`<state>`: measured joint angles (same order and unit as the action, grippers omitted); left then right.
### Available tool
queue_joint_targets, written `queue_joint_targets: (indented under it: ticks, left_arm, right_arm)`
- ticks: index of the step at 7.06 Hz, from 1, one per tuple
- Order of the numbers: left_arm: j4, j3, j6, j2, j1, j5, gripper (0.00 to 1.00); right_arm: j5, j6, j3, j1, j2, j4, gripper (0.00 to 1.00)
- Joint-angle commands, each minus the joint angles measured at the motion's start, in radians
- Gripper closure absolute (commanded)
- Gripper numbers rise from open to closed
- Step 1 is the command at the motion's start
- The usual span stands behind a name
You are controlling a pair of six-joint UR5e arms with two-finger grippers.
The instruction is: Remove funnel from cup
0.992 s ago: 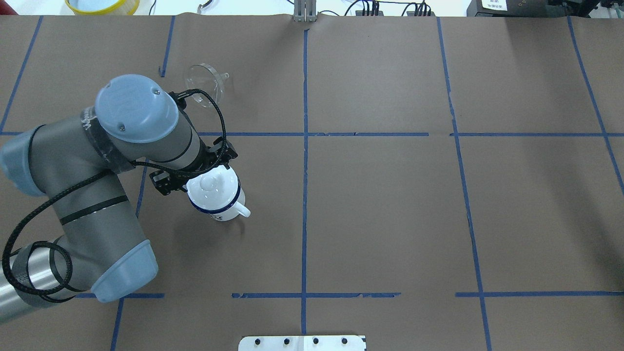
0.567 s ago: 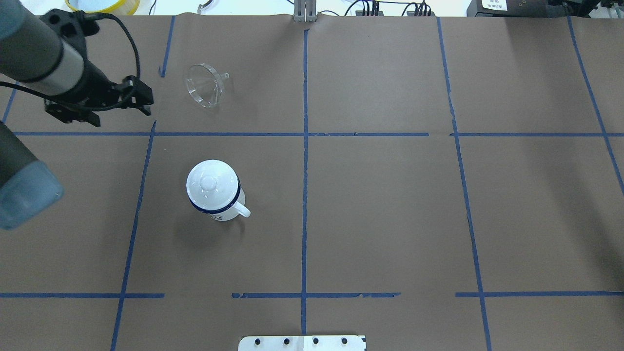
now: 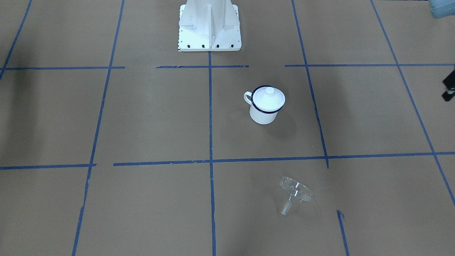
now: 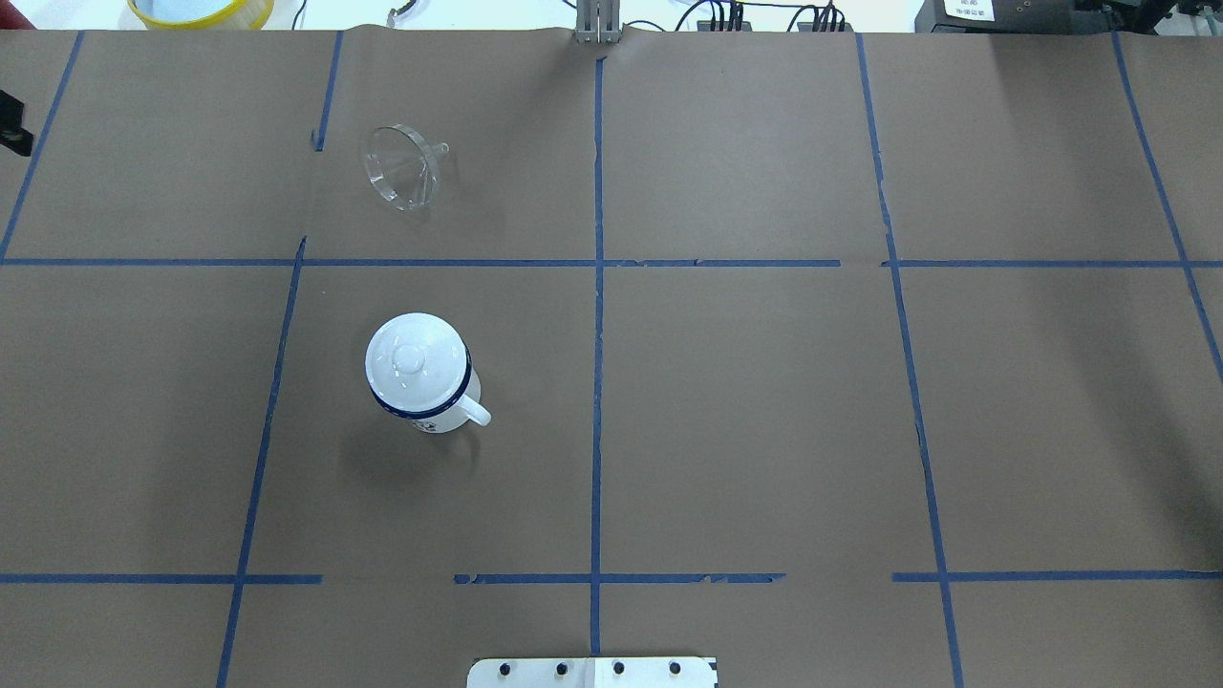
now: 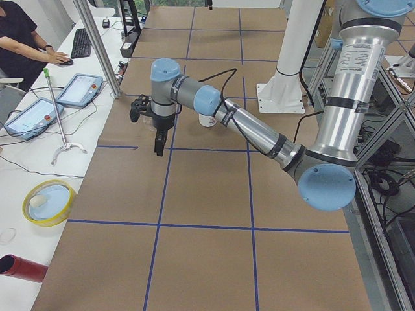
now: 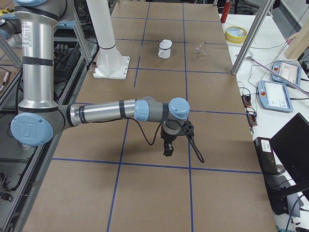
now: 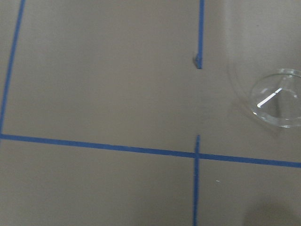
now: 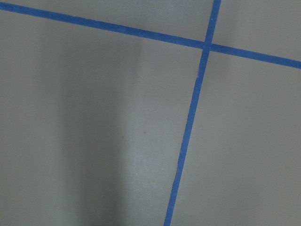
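The clear funnel (image 4: 401,177) lies on its side on the brown paper, apart from the cup, in the upper left of the overhead view. It also shows in the front view (image 3: 295,193) and at the right of the left wrist view (image 7: 277,98). The white cup (image 4: 425,382) with a dark blue rim stands upright, a white domed lid (image 4: 411,355) on top. My left gripper (image 5: 159,144) hangs above the table's left end, well away from both; it is open. My right gripper (image 6: 168,150) hovers over bare paper far to the right; it is open.
The white robot base (image 3: 209,26) stands at the near table edge. A yellow-rimmed dish (image 4: 201,10) sits beyond the far edge. An operator (image 5: 19,39), tablets (image 5: 79,89) and a metal post (image 5: 97,45) are beyond the far edge. Blue tape lines cross the paper.
My left arm has pulled away from beside the cup, to the far left and almost out of the overhead view. The cup, lid and funnel have not moved.
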<state>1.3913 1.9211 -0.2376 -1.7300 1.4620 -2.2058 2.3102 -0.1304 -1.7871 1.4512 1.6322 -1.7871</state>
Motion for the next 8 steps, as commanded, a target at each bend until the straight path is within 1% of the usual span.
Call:
queue_joint_targets:
  ticks: [1,2,3,4,7,8]
  left_arm:
    - [0.0,-0.126,0.345,0.052,0.203,-0.009,0.0]
    - [-0.002,-0.176,0.426,0.064,0.245,-0.011,0.0]
    - [0.0,-0.212,0.478,0.073,0.268,-0.067,0.0]
    - [0.002,-0.18,0.471,0.128,0.261,-0.112,0.0]
    - [0.003,-0.189,0.475,0.15,0.259,-0.115,0.0]
    - [0.03,-0.194,0.475,0.15,0.258,-0.117,0.0]
  right_arm:
    - [0.0,0.0,0.0,0.0,0.0,0.0,0.0]
    - [0.0,0.002,0.0,0.0,0.0,0.0,0.0]
    - [0.0,0.0,0.0,0.0,0.0,0.0,0.0]
    - [0.0,0.002,0.0,0.0,0.0,0.0,0.0]
    - [0.0,0.0,0.0,0.0,0.0,0.0,0.0]
    - [0.0,0.002,0.0,0.0,0.0,0.0,0.0]
